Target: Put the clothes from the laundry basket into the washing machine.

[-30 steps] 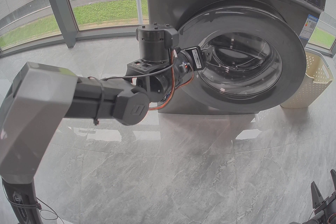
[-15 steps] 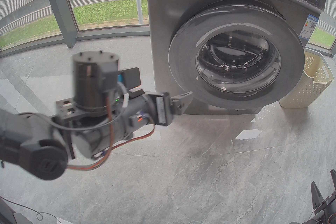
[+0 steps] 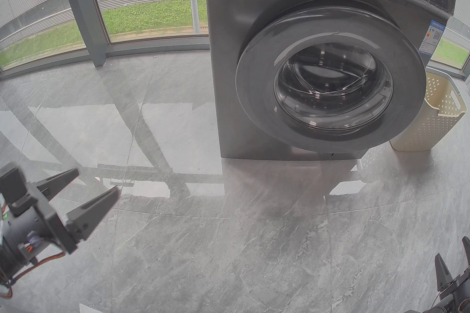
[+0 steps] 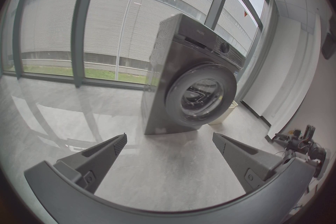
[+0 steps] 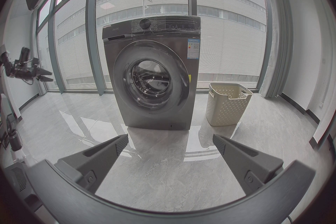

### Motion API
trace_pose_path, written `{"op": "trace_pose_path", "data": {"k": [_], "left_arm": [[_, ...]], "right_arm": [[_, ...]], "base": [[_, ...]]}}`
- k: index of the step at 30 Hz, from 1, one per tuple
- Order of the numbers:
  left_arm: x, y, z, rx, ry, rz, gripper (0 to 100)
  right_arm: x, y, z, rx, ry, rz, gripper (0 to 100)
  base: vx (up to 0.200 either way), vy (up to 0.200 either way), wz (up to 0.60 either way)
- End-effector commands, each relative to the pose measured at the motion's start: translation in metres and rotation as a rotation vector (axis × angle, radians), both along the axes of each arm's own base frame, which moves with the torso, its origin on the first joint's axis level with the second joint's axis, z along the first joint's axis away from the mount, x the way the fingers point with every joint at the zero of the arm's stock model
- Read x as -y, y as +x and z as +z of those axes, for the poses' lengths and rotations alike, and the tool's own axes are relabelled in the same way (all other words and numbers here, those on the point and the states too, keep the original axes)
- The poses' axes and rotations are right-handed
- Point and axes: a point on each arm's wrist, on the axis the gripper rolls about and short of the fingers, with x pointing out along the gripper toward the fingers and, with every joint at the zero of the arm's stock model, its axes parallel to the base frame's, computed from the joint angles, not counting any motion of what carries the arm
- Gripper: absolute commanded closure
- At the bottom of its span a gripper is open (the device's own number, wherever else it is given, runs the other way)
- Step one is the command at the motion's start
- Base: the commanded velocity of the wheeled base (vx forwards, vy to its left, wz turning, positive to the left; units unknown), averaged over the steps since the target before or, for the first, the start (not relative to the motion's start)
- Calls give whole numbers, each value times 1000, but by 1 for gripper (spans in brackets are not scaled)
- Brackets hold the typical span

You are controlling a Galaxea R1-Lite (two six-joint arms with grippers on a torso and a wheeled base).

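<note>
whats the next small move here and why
Probably draw the left gripper further back from the washing machine to rest. The door sits shut, so the left gripper can move away, and both it and the right gripper hang open and empty, well back from the machine. No clothes show above the laundry basket rim, so whether any remain is unclear.
</note>
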Motion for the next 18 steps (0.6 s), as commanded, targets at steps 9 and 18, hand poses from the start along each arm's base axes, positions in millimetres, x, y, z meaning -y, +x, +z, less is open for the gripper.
{"op": "trace_pose_path", "data": {"k": [9,18], "left_arm": [[-67,-112,-105,183,29,320,0],[-67,-114,-121,50,72,472,0]], "right_arm": [[0,0,-5,-1,0,0,0],[0,0,-5,-1,0,0,0]], "base": [[0,0,0],[0,0,0]]}}
